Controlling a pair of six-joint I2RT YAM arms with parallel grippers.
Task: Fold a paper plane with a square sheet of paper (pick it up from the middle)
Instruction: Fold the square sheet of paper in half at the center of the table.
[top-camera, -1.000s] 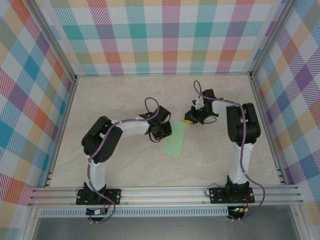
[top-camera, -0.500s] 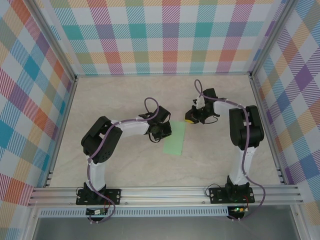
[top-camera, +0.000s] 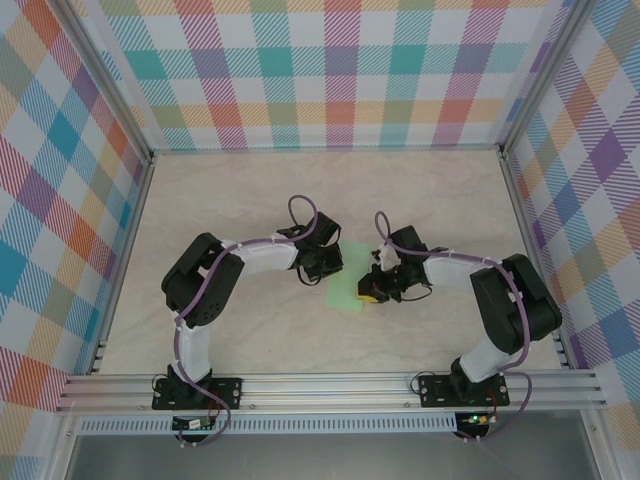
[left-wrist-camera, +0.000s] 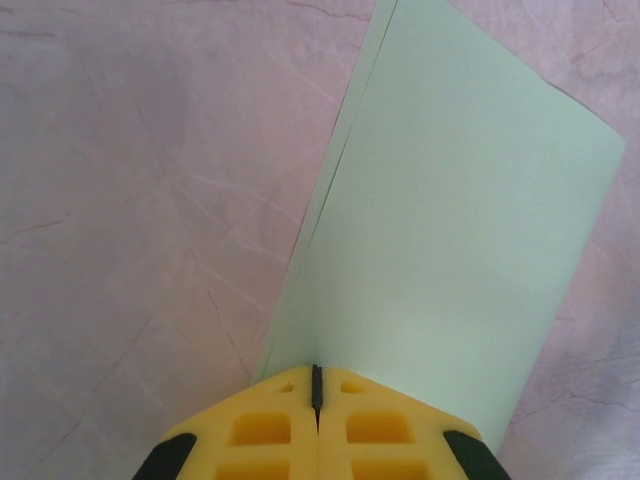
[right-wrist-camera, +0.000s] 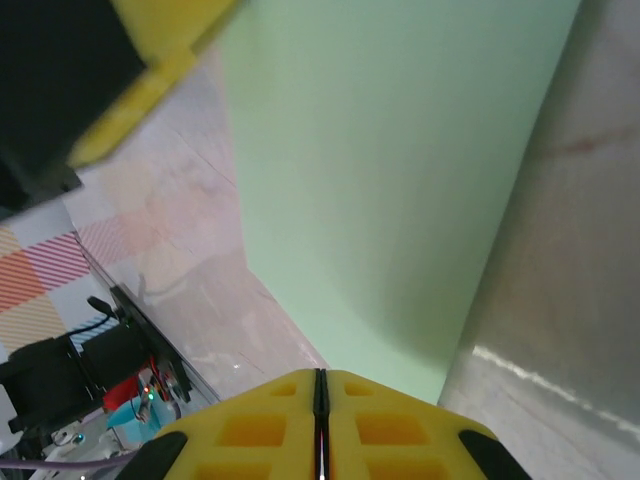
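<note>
The right arm (top-camera: 505, 300) has swung in toward the near side, and the right jaws now sit at the near end of the green paper (top-camera: 343, 288). The left arm (top-camera: 250, 258) has not moved. From above, the paper lies flat on the bench (top-camera: 230, 200) between the two sets of jaws, which hide parts of it. The left wrist view shows two layers along the paper's left edge, too small to see from above. The left jaws are squeezed together at one end of the paper. The right jaws are closed too, at the other end. I cannot tell if either pinches the paper. The right wrist view also catches the checked wall (right-wrist-camera: 40, 270).
</note>
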